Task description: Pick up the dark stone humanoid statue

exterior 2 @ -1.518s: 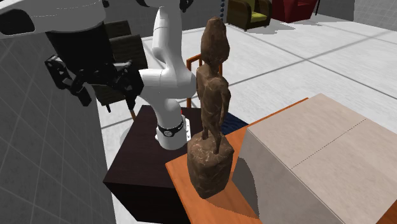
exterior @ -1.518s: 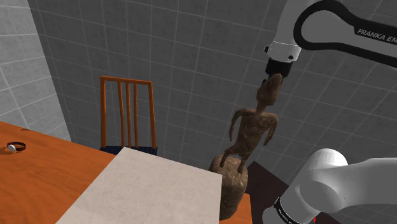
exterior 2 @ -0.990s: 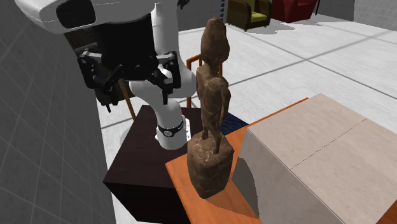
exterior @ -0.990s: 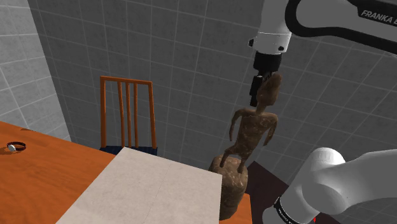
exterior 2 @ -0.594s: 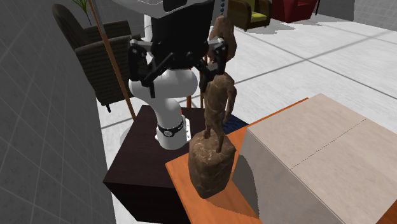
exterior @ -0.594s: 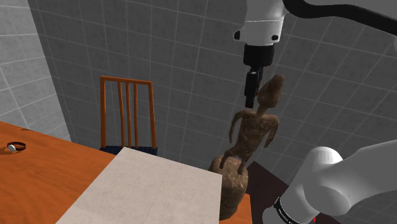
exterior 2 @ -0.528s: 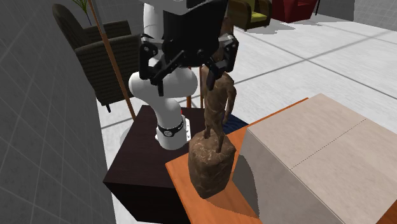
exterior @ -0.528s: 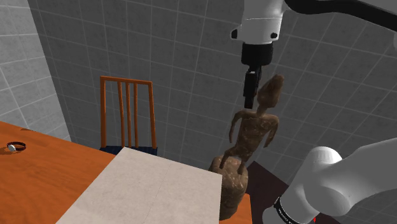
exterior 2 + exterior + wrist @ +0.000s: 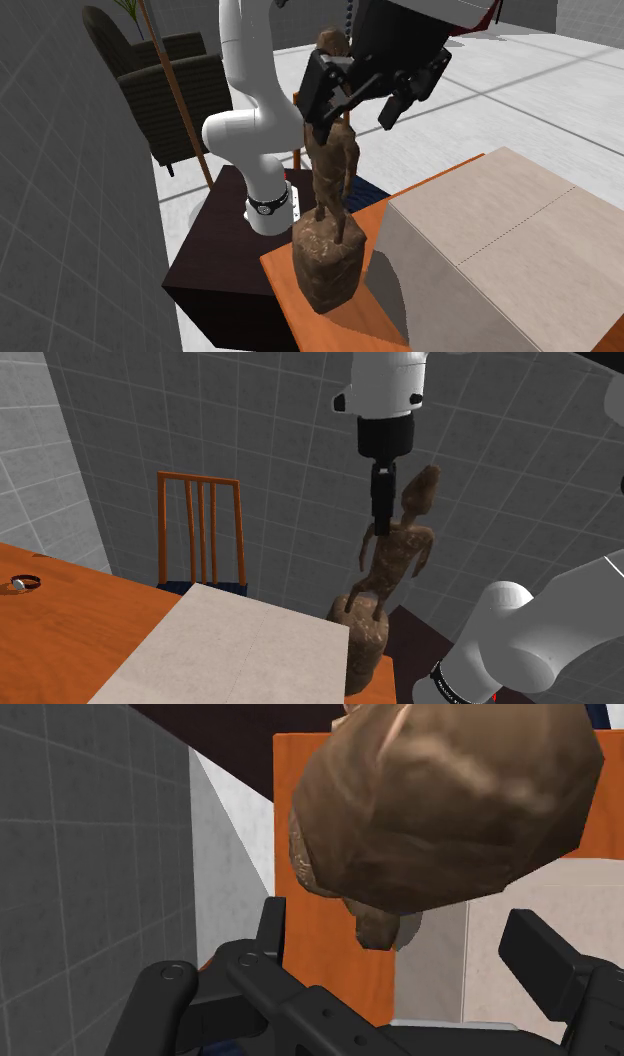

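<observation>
The dark brown humanoid statue stands upright on its blocky base at the corner of the orange table, nearest the stand. In the second exterior view the statue rises behind my gripper. The gripper is open, at the level of the statue's head and shoulders. In the shoulder view the gripper hangs just to the left of the head. The wrist view has the head close ahead of the gripper, with the black fingers spread wide and not touching it.
A wooden chair stands behind the table by the tiled wall. A large pale block covers part of the table, and a small ring-shaped object lies far off. The dark stand adjoins the table corner. Armchairs stand farther back.
The gripper has swung toward the shoulder view's left and come down beside the statue's head. Its fingers have stayed open. The statue stands in the same spot.
</observation>
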Motion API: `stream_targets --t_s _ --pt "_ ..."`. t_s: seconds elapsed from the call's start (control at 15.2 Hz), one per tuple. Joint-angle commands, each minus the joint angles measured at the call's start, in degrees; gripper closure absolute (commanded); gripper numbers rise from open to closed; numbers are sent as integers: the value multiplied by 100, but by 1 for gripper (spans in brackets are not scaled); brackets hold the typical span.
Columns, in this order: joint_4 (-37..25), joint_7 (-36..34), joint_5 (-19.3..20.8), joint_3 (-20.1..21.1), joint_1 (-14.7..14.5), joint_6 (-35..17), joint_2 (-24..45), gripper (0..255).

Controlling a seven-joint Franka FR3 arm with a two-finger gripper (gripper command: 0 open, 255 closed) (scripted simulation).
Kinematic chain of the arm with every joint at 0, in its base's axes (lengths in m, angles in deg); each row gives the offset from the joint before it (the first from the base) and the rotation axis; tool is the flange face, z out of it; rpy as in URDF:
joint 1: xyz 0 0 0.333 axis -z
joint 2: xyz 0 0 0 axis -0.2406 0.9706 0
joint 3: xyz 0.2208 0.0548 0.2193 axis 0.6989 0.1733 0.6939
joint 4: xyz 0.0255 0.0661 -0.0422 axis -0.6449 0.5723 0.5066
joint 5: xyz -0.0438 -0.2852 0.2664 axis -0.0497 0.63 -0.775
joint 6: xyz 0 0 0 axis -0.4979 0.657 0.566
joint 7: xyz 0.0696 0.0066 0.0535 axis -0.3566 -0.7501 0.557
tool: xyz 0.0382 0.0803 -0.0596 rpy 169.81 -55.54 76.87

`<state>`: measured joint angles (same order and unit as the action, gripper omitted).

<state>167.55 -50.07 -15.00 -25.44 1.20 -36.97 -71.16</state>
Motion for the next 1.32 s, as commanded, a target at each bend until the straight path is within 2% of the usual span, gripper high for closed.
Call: stream_targets --t_s 0.0,0.2,0.4,0.46,1.06,1.25 --pt "179 -1 -21 19 -16 -139 -34 0" --pt "493 11 -43 23 -31 -366 -123 0" --pt "552 14 -48 24 -34 -410 -139 0" --pt "549 9 -50 27 -34 -410 -136 255" --pt "552 13 -48 24 -34 -410 -139 255" --pt "240 1 -25 20 -19 -183 -52 255"
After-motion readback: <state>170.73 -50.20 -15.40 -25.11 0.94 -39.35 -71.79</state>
